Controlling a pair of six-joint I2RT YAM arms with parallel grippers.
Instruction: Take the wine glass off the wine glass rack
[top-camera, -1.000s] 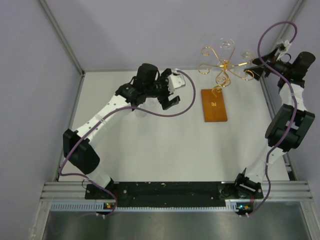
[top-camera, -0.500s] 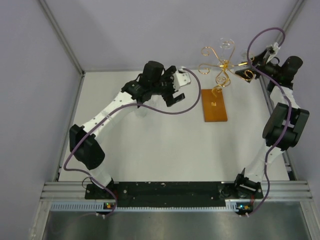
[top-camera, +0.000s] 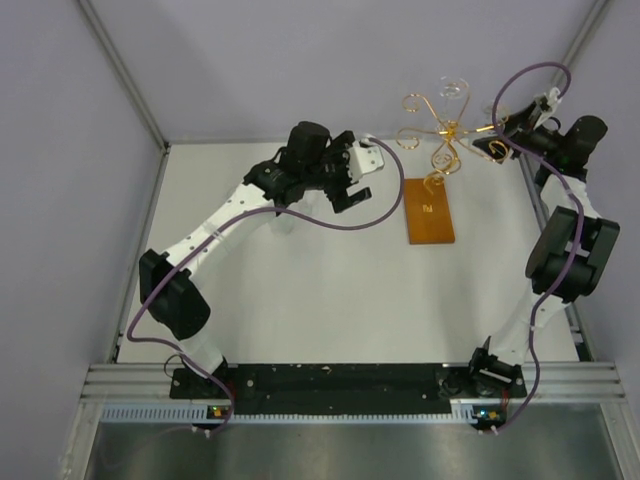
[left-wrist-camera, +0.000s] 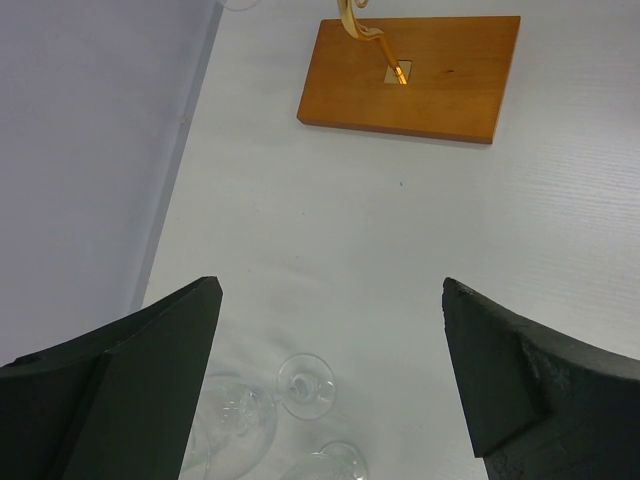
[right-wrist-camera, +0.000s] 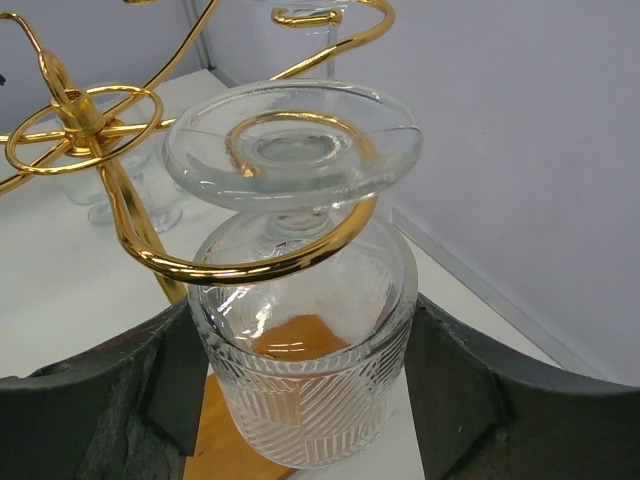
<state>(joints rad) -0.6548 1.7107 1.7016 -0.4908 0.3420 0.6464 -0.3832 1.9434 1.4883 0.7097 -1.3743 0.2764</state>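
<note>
Clear glasses (left-wrist-camera: 240, 430) sitting close together on the white table (left-wrist-camera: 330, 250), a lilac wall (left-wrist-camera: 80, 150) running along the table's edge

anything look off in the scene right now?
Nothing stands out. Wine glass hangs upside down in a scroll of the wine glass rack, straddled by the right gripper; the rack's base lies flat.

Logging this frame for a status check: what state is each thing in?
wine glass: hanging upside down, foot in a rack scroll
wine glass rack: standing upright
right fingers: either side of the glass bowl, contact unclear
left fingers: wide open, empty
loose glasses: off the rack, on the table
</note>
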